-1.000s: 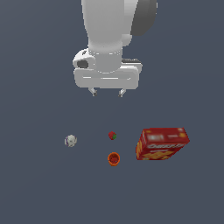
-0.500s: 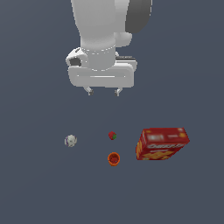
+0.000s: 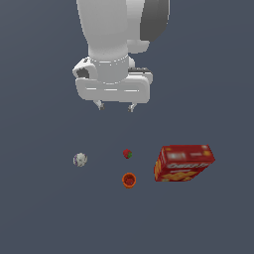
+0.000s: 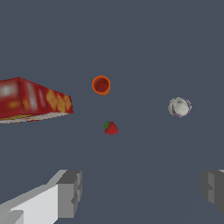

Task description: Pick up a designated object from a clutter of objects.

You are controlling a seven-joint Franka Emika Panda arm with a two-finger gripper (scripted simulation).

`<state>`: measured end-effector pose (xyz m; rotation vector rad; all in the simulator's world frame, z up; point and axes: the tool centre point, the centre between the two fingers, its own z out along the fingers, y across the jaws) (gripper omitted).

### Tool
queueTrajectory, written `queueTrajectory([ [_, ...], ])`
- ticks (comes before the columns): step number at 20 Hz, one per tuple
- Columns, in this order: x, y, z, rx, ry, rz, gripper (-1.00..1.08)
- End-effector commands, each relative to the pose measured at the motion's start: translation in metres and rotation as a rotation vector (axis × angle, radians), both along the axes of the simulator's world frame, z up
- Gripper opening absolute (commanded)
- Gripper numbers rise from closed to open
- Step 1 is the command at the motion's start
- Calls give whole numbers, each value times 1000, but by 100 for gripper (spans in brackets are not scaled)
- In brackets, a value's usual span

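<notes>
Gripper (image 3: 115,106) raised above surface (image 3: 44,213), fingers (image 4: 70,192) spread wide, holding nothing, touching nothing. Speckled ball (image 3: 80,159) on surface below, toward exterior view's left of fingers, well apart from strawberry (image 3: 127,154), cup (image 3: 129,180), cracker box (image 3: 184,163).

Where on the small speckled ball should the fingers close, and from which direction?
Likely straight down from above, fingers closing across the speckled ball's widest middle. It is round, so no side is better, and it lies apart from the strawberry and cup, leaving room either side. The gripper is open, well above the objects.
</notes>
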<state>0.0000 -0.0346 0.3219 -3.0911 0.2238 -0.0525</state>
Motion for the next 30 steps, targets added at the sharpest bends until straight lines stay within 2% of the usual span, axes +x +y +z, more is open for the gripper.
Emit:
queueTrajectory([
  [1, 3, -4, -5, 4, 3, -36, 100],
  [9, 18, -26, -34, 21, 16, -233, 100],
  [20, 40, -73, -95, 36, 41, -618, 100],
  [30, 49, -121, -155, 30, 58, -971, 100],
])
